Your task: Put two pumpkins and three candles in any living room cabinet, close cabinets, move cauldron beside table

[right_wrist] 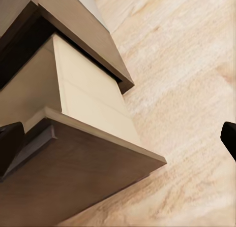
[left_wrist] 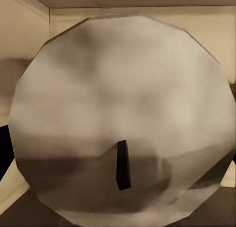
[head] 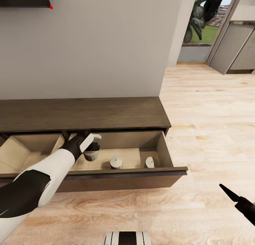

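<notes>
The long dark-brown cabinet [head: 85, 113] stands against the wall with its drawers pulled open. My left gripper [head: 90, 148] reaches down into the right-hand drawer [head: 166, 151] and is shut on a beige-grey candle [head: 91, 156]. In the left wrist view that candle's round top [left_wrist: 123, 89] sits very close, its dark wick [left_wrist: 123, 165] in plain sight. Two more candles stand on the drawer floor, one in the middle [head: 116, 162] and one further right [head: 149, 162]. My right gripper [head: 233, 197] hangs open over the floor; its fingertips [right_wrist: 10, 143] stand wide apart beside the drawer's corner [right_wrist: 98, 138].
A second open drawer [head: 28, 149] lies to the left with a pale interior. Light wood floor [head: 212, 131] spreads to the right toward a glass door with a plant [head: 203, 11] and grey units [head: 237, 50]. The wall [head: 106, 43] rises behind the cabinet.
</notes>
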